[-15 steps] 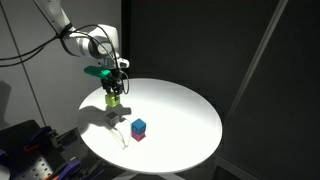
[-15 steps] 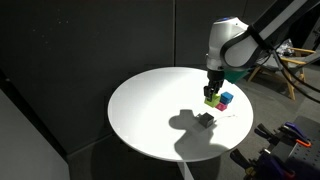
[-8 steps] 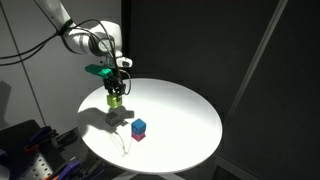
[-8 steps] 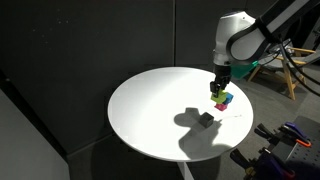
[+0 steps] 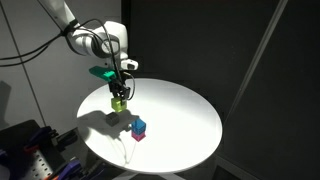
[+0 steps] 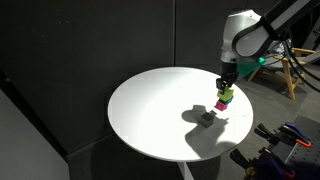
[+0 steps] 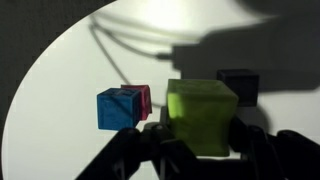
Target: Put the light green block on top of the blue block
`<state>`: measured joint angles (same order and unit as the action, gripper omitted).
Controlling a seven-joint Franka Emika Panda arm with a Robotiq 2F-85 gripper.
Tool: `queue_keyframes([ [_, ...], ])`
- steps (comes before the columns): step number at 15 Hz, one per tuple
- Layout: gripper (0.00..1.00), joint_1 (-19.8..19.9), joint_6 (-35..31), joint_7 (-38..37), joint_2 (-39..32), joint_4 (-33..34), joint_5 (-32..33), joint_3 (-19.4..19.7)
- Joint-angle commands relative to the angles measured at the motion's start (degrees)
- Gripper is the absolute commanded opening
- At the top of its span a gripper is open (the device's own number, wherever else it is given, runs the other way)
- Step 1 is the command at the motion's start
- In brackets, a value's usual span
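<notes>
My gripper (image 5: 120, 98) is shut on the light green block (image 5: 120, 103) and holds it in the air above the round white table (image 5: 180, 110). The block fills the lower middle of the wrist view (image 7: 202, 115), between my fingers. The blue block (image 5: 139, 126) rests on top of a pink block in front of the gripper. In the wrist view the blue block (image 7: 117, 108) lies left of the held block, with the pink block (image 7: 143, 99) showing from under its right side. In an exterior view the held block (image 6: 226, 95) hangs over the pink block (image 6: 221, 105).
A small dark block (image 6: 206, 118) lies on the table near the gripper's shadow; it also shows in the wrist view (image 7: 240, 84). The table's edge is close to the blocks. Dark curtains surround the table. Equipment stands at the lower corner (image 5: 30, 155).
My gripper has carried the light green block sideways towards the blue and pink blocks, and a little higher. The blocks on the table have not moved.
</notes>
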<state>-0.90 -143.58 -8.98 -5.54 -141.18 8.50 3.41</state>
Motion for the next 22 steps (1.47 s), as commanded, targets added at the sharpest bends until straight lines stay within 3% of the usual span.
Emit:
queue_keyframes([
  [1,0.28,1.3,0.9,-2.1,1.4,-0.7,2.0,0.9],
  [14,0.28,4.3,-0.4,-1.1,-3.7,2.4,0.2,3.5],
  [22,0.28,4.9,0.2,0.1,-8.5,7.8,-1.8,3.9],
])
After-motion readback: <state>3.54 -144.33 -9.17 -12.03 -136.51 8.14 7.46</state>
